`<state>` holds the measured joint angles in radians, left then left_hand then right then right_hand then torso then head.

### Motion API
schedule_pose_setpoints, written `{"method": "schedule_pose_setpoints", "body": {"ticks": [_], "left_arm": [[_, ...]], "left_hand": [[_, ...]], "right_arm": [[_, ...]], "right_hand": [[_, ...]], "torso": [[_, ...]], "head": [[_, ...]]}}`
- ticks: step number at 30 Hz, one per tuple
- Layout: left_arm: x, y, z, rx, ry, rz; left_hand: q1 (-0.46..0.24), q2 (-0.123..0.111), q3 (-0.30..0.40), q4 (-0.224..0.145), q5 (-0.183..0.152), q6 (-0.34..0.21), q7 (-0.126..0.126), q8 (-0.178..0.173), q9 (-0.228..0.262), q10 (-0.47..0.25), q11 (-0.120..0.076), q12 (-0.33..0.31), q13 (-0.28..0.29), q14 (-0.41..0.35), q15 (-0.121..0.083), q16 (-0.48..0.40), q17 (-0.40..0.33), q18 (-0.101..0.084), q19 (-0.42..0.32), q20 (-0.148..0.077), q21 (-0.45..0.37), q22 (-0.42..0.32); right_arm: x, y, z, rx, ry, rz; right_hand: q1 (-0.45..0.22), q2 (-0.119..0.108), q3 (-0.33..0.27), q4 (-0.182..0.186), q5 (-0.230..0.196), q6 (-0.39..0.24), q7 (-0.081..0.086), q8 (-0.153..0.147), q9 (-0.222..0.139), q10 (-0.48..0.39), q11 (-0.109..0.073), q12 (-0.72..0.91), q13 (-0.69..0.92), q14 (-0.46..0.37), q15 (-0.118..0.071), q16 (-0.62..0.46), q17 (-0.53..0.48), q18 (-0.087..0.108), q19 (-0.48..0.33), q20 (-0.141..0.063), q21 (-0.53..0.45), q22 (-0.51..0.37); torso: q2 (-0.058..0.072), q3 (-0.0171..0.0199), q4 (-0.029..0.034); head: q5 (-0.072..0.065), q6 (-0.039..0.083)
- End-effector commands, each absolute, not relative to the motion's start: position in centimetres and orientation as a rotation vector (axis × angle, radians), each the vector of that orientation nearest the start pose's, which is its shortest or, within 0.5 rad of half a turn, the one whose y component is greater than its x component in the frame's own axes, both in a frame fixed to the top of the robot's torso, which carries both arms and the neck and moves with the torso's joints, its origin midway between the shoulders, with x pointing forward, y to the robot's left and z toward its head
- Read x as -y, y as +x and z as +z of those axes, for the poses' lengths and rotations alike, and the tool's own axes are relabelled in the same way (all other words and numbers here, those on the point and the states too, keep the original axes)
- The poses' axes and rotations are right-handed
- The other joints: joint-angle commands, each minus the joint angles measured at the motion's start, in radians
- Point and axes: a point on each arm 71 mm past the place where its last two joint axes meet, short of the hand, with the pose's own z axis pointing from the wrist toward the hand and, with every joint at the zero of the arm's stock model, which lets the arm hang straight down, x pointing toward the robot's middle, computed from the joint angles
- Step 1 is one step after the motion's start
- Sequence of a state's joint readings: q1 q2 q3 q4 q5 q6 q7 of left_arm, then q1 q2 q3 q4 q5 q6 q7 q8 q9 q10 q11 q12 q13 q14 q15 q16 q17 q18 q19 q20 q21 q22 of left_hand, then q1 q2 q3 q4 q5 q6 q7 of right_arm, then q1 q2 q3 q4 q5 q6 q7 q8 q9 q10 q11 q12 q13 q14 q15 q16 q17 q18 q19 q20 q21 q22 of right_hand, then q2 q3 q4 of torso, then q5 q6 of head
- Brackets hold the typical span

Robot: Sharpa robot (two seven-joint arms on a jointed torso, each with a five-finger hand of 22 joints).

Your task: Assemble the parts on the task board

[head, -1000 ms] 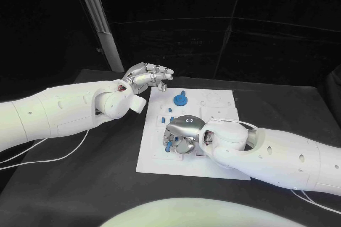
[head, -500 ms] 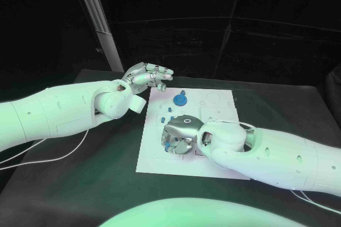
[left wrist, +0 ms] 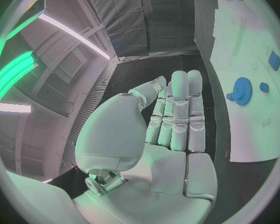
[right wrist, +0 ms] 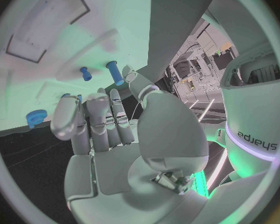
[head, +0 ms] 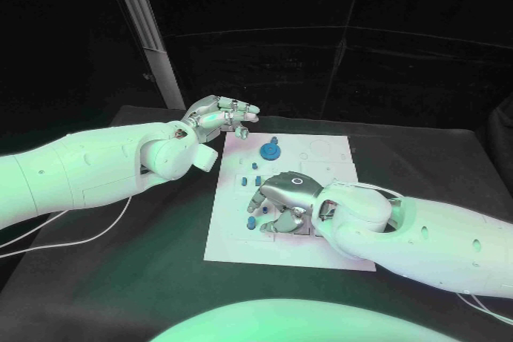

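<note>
The board (head: 321,180) lies mid-desk (head: 128,283), with a blue gear (head: 271,148) near its far edge and small blue pegs (head: 249,181) down its left side. Since a second ago the right hand (head: 280,202) has opened and moved slightly right along the board, fingers curled low over the pegs; it grips none. The left hand (head: 222,116) stays raised past the far-left corner, empty, fingers loosely together. Likely a peg has just been seated and let go. The right wrist view reads "sharpa" on the robot's body.
</note>
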<state>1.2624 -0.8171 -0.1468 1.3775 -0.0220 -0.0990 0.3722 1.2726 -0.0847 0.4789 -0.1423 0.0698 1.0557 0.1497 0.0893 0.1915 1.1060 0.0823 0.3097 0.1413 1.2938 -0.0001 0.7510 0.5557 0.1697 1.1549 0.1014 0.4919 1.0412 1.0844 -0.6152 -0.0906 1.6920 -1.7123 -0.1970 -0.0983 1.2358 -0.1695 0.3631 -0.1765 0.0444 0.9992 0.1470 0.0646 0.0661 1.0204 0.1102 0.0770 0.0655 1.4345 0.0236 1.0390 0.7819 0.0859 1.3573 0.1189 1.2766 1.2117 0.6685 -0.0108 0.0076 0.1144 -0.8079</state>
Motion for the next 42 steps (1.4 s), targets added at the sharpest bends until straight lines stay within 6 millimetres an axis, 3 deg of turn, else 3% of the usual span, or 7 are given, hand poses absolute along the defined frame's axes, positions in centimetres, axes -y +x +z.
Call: {"method": "schedule_pose_setpoints", "body": {"ticks": [1, 6, 10, 18, 23, 28, 42], "left_arm": [[-23.1, 50.9, -19.4, -1.566, -1.043, -1.585], [-23.2, 50.9, -19.4, -1.566, -1.044, -1.583], [-23.2, 50.8, -19.4, -1.565, -1.045, -1.581], [-23.3, 50.8, -19.4, -1.565, -1.045, -1.582], [-23.2, 50.7, -19.4, -1.566, -1.045, -1.585], [-23.3, 50.7, -19.4, -1.566, -1.045, -1.584], [-23.4, 50.7, -19.4, -1.568, -1.046, -1.583]], "left_hand": [[-0.002, 0.008, -0.004, -0.001, -0.004, 0.0, 0.003, -0.007, -0.001, -0.007, 0.0, 0.004, 0.001, -0.008, 0.0, -0.004, -0.001, 0.012, -0.006, 0.003, -0.006, -0.001], [-0.002, 0.007, -0.005, -0.001, -0.004, -0.001, 0.003, -0.008, -0.001, -0.008, 0.0, 0.004, 0.001, -0.008, 0.0, -0.004, -0.001, 0.012, -0.005, 0.003, -0.006, -0.002], [-0.002, 0.007, -0.005, -0.001, -0.004, -0.001, 0.003, -0.008, -0.001, -0.008, 0.0, 0.004, 0.001, -0.008, 0.0, -0.004, -0.001, 0.012, -0.005, 0.003, -0.006, -0.002], [-0.002, 0.007, -0.005, -0.001, -0.004, -0.001, 0.003, -0.008, -0.001, -0.008, 0.0, 0.004, 0.001, -0.008, 0.0, -0.004, -0.001, 0.012, -0.005, 0.003, -0.006, -0.002], [-0.002, 0.007, -0.005, -0.001, -0.004, -0.001, 0.003, -0.008, -0.001, -0.008, 0.0, 0.004, 0.001, -0.008, 0.0, -0.004, -0.001, 0.012, -0.005, 0.003, -0.006, -0.002], [-0.002, 0.007, -0.006, -0.002, -0.004, -0.002, 0.004, -0.008, -0.001, -0.009, 0.001, 0.005, 0.001, -0.008, 0.001, -0.004, -0.002, 0.012, -0.005, 0.003, -0.007, -0.003], [-0.002, 0.007, -0.006, -0.002, -0.004, -0.002, 0.004, -0.008, -0.001, -0.009, 0.001, 0.005, 0.001, -0.008, 0.001, -0.004, -0.002, 0.012, -0.005, 0.003, -0.007, -0.003]], "right_arm": [[5.2, 38.2, -22.1, -1.675, -0.551, 1.01], [9.2, 38.2, -21.4, -1.734, -0.364, 1.014], [12.9, 38.7, -21.1, -1.811, -0.139, 0.983], [19.5, 39.2, -21.6, -1.941, 0.196, 0.789], [22.3, 39.3, -22.2, -2.0, 0.292, 0.624], [23.2, 39.2, -22.5, -2.037, 0.278, 0.514], [22.3, 39.3, -23.3, -2.075, 0.156, 0.389]], "right_hand": [[0.009, 0.003, -0.01, 0.001, 0.003, 0.003, 0.005, 0.002, 0.002, 0.015, -0.003, 0.007, 0.002, 0.004, -0.001, -0.001, 0.001, 0.005, 0.002, 0.001, 0.003, 0.004], [-0.009, 0.027, -0.022, 0.023, 0.004, 0.032, 0.008, 0.011, 0.006, 0.105, -0.017, 0.049, 0.012, 0.023, -0.013, 0.041, 0.051, -0.008, 0.039, -0.004, 0.048, 0.057], [-0.057, 0.039, -0.034, 0.057, 0.004, 0.04, -0.016, 0.008, 0.005, 0.252, -0.054, 0.12, 0.043, 0.052, -0.043, 0.134, 0.172, -0.031, 0.099, -0.023, 0.129, 0.153], [-0.134, 0.021, -0.093, 0.12, 0.003, 0.122, -0.071, 0.042, 0.043, 0.432, -0.115, 0.332, 0.202, 0.065, -0.099, 0.216, 0.27, -0.055, 0.152, -0.081, 0.205, 0.244], [-0.157, 0.009, -0.12, 0.204, -0.003, 0.149, -0.093, 0.065, 0.108, 0.472, -0.127, 1.009, 0.928, 0.083, -0.121, 0.322, 0.419, -0.071, 0.184, -0.097, 0.252, 0.304], [-0.132, -0.016, -0.116, 0.298, 0.004, 0.13, -0.093, 0.083, 0.209, 0.452, -0.132, 1.267, 1.222, 0.085, -0.115, 0.378, 0.501, -0.079, 0.199, -0.102, 0.275, 0.334], [-0.122, -0.046, -0.137, 0.389, 0.004, 0.075, -0.085, 0.076, 0.311, 0.497, -0.125, 1.395, 1.383, 0.102, -0.108, 0.441, 0.61, -0.086, 0.213, -0.094, 0.294, 0.359]], "torso": [[-0.002, -0.0002, -0.0013], [-0.002, -0.001, -0.0022], [-0.002, -0.0016, -0.0031], [-0.009, -0.0056, -0.0145], [-0.013, -0.0075, -0.0198], [-0.012, -0.0065, -0.0193], [-0.011, -0.007, -0.019]], "head": [[-0.002, 0.002], [-0.017, 0.01], [-0.035, 0.02], [-0.068, 0.03], [-0.075, 0.031], [-0.08, 0.028], [-0.085, 0.026]]}}
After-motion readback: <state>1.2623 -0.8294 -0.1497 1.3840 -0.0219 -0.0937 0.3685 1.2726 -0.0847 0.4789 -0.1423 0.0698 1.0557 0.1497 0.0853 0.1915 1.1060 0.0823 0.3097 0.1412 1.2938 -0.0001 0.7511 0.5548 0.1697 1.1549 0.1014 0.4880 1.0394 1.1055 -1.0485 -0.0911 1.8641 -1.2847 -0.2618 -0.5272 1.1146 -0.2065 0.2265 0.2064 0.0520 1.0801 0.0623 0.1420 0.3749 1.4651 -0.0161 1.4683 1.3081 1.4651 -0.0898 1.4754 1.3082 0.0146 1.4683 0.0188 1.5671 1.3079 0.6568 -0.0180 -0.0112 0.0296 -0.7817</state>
